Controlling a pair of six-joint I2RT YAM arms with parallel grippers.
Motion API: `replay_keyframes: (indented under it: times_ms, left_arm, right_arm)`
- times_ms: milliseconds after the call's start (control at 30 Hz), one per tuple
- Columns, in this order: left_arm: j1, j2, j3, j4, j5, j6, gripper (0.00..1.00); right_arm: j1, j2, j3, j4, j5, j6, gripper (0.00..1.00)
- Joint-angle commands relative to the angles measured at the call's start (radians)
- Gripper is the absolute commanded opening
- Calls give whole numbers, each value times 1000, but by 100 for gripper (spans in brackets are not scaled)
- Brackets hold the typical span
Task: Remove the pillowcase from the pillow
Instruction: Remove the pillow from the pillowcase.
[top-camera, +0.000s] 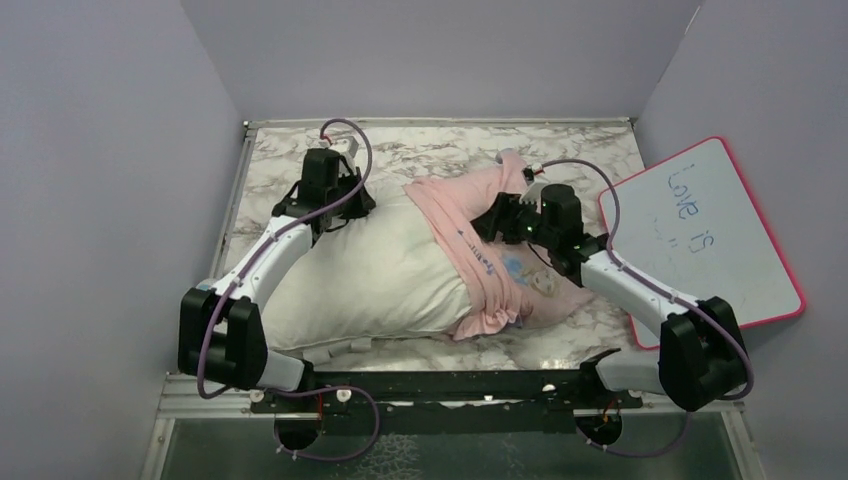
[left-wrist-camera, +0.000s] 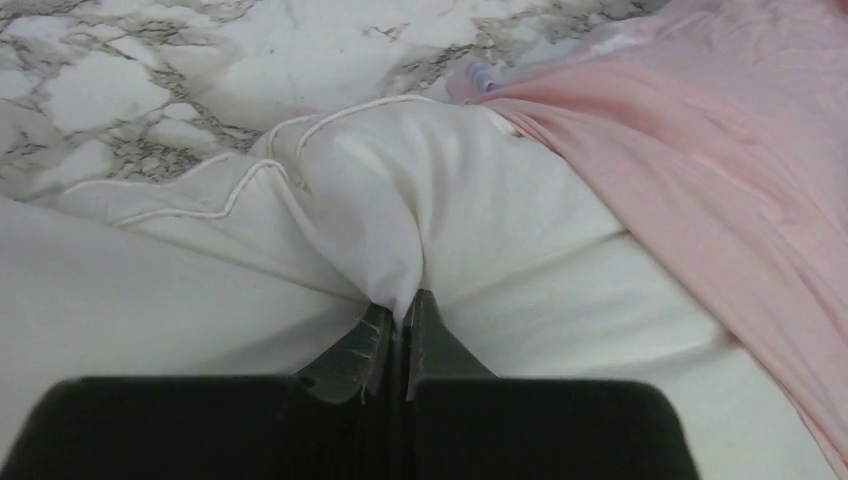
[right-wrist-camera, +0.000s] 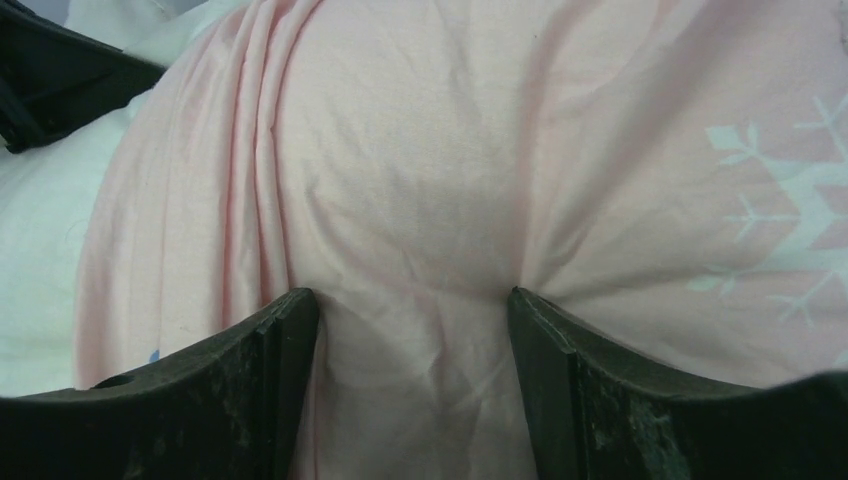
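The plump white pillow (top-camera: 365, 280) lies across the marble table, its left two thirds bare. The pale pink pillowcase (top-camera: 478, 238) is bunched over its right end, with a blue print showing near the front. My left gripper (top-camera: 335, 203) is at the pillow's far left corner. In the left wrist view it (left-wrist-camera: 405, 305) is shut on a pinched fold of white pillow (left-wrist-camera: 370, 210) fabric, with the pillowcase (left-wrist-camera: 720, 150) at the right. My right gripper (top-camera: 497, 216) is over the pink fabric. Its jaws (right-wrist-camera: 412, 300) stand open and press into the pillowcase (right-wrist-camera: 420, 150), which bulges between them.
A pink-framed whiteboard (top-camera: 705, 235) with handwriting leans at the right edge of the table. Grey walls close in the left, back and right sides. Bare marble table (top-camera: 440, 150) shows behind the pillow and in a strip in front of it.
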Motion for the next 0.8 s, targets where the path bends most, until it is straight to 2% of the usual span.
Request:
replay_keyframes:
  times_ms: [0, 233, 333, 433, 533, 633, 767]
  left_arm:
    - [-15, -123, -152, 121, 253, -14, 0]
    - [-16, -346, -267, 151, 304, 1, 0]
    - [-17, -477, -317, 149, 311, 2, 0]
    - [-17, -585, -352, 158, 318, -42, 0]
    - [-18, -670, -380, 148, 323, -63, 0]
    - [-18, -735, -411, 130, 287, -89, 0]
    - [-18, -806, -452, 126, 269, -155, 0]
  right_arm:
    - [22, -26, 65, -407, -37, -72, 76]
    - [22, 2, 478, -595, 130, -223, 88]
    - [21, 78, 650, -673, 205, -257, 90]
    - [21, 177, 805, -754, 213, -278, 92]
    - [21, 298, 972, -855, 140, -287, 92]
    - [21, 396, 1094, -941, -28, -336, 92]
    - [21, 425, 1049, -976, -242, -352, 92]
